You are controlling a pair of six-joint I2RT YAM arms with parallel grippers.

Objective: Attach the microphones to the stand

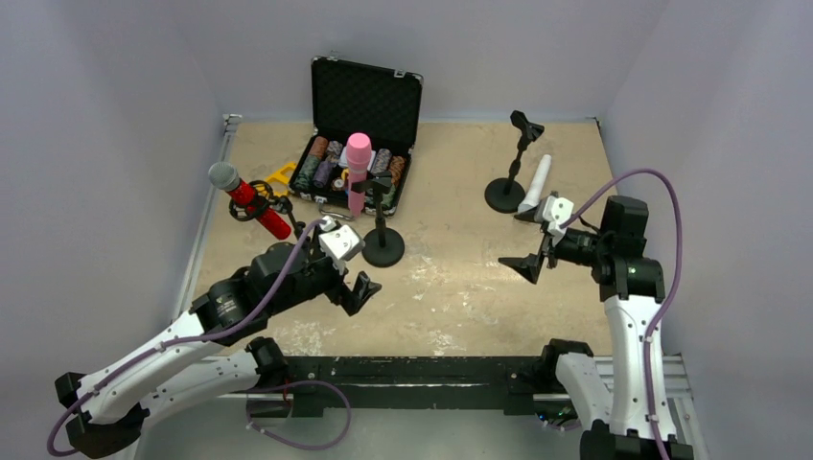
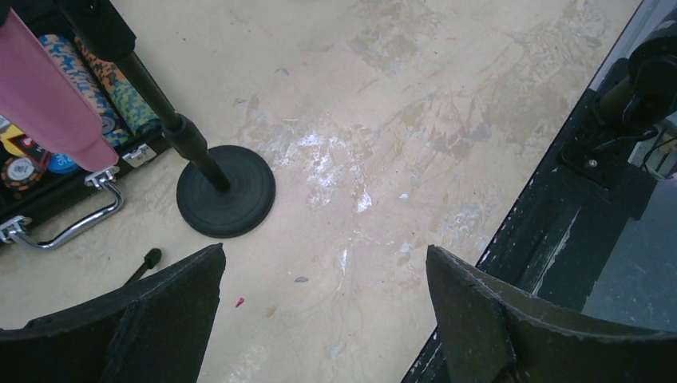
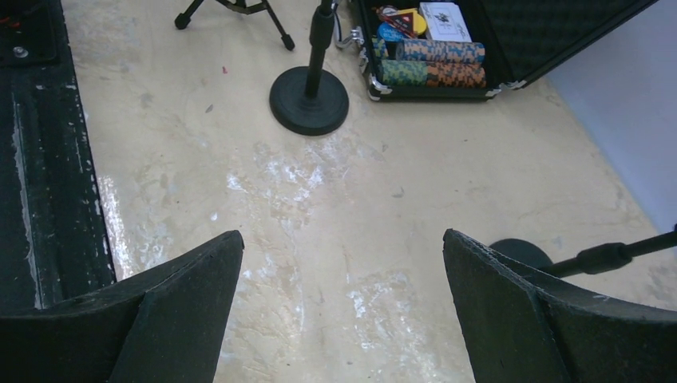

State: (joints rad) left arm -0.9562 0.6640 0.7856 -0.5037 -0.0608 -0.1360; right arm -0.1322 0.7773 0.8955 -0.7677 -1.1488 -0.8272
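The glittery red microphone (image 1: 247, 198) with its grey mesh head sits tilted in a small tripod stand at the left. In the clip of the round-base stand (image 1: 383, 251) the pink microphone (image 1: 358, 171) stands upright; its lower end (image 2: 44, 96) shows in the left wrist view above the stand base (image 2: 225, 190). The white microphone (image 1: 537, 182) slants beside the right stand (image 1: 505, 192), whose clip holds nothing. My left gripper (image 1: 353, 290) hangs open, near and just left of the pink microphone's stand. My right gripper (image 1: 533, 259) is open too, near the white microphone.
An open black case (image 1: 365, 105) of poker chips (image 3: 435, 64) stands behind the middle stand, its handle (image 2: 72, 223) toward me. The black base rail (image 1: 412, 369) runs along the near edge. Grey walls close in three sides.
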